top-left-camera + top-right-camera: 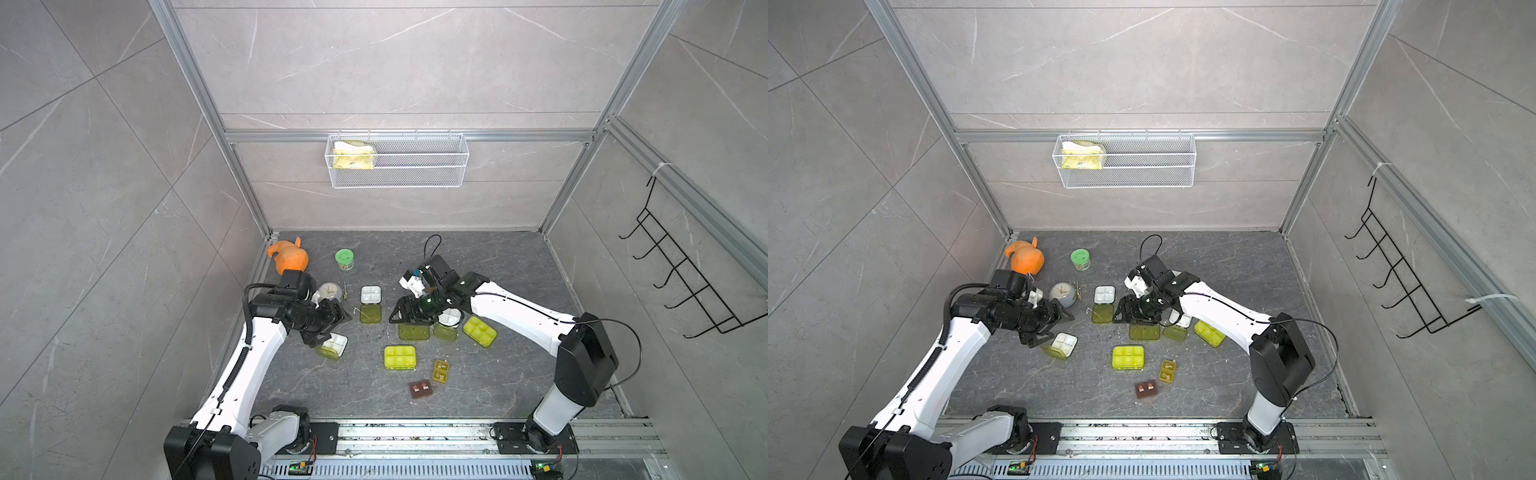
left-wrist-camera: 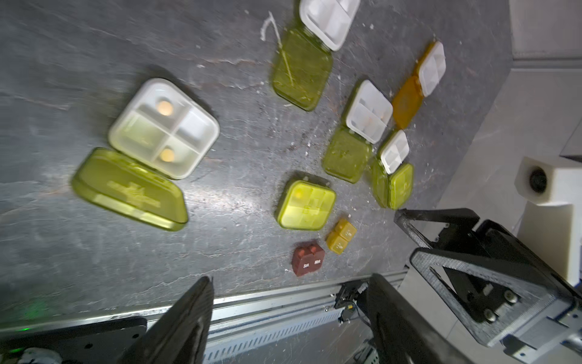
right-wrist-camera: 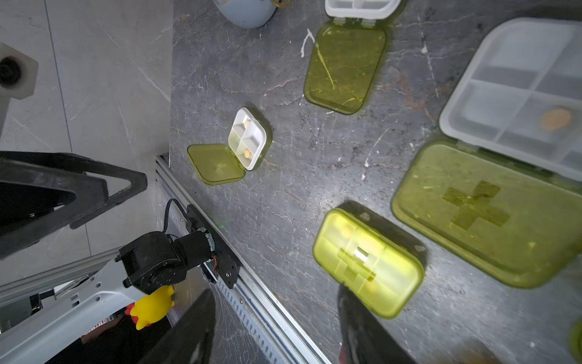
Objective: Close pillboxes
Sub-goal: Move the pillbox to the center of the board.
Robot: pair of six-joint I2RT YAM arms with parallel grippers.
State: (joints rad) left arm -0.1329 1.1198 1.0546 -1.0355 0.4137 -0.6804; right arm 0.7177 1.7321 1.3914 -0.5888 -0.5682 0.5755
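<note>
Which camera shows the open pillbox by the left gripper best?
Left wrist view: the open pillbox is large and unblocked, two pills visible. Right wrist view shows it whole but smaller; in both top views the left gripper covers part of it.

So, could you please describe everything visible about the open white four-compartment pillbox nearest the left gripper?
The square, rounded-corner white plastic pillbox lies open on the dark stone-look table. It has four compartments; two diagonally opposite ones each hold a round tan pill. Its translucent yellow-green lid, embossed in the middle, is hinged to one edge and lies opened out beside it. Nothing grips it; the open left gripper is apart.
</note>
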